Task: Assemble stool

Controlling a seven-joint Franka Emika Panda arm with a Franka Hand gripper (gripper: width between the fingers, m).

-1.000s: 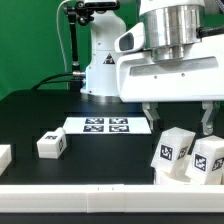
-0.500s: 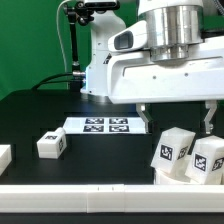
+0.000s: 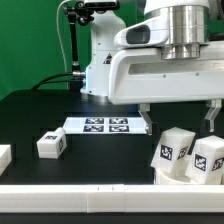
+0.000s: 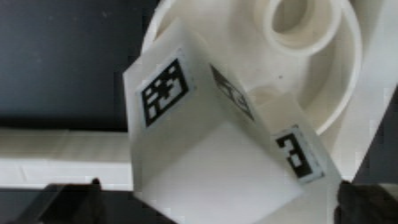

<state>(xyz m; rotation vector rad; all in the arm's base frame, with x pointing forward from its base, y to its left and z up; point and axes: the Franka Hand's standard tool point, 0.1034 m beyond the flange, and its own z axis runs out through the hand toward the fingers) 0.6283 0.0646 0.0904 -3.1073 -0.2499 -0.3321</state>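
My gripper [image 3: 180,117] hangs open above the stool parts at the exterior view's right, its fingers apart and holding nothing. Below it stand two white tagged pieces side by side, a blocky leg [image 3: 172,152] and another tagged part [image 3: 208,160]. In the wrist view the leg [image 4: 196,130] with its tags fills the middle, leaning against the round seat [image 4: 302,50]. My gripper [image 4: 222,205] straddles the leg from above, and its dark fingertips [image 4: 68,202] show at the picture's corners, clear of the leg. Another leg [image 3: 51,144] lies alone at the exterior view's left.
The marker board [image 3: 106,125] lies flat on the black table behind the parts. A white piece [image 3: 3,157] sits at the far left edge. A plain white bar [image 3: 90,195] runs along the front. The robot base [image 3: 100,60] stands at the back.
The gripper has turned in place above the parts. Its fingers stay open and no part has moved.
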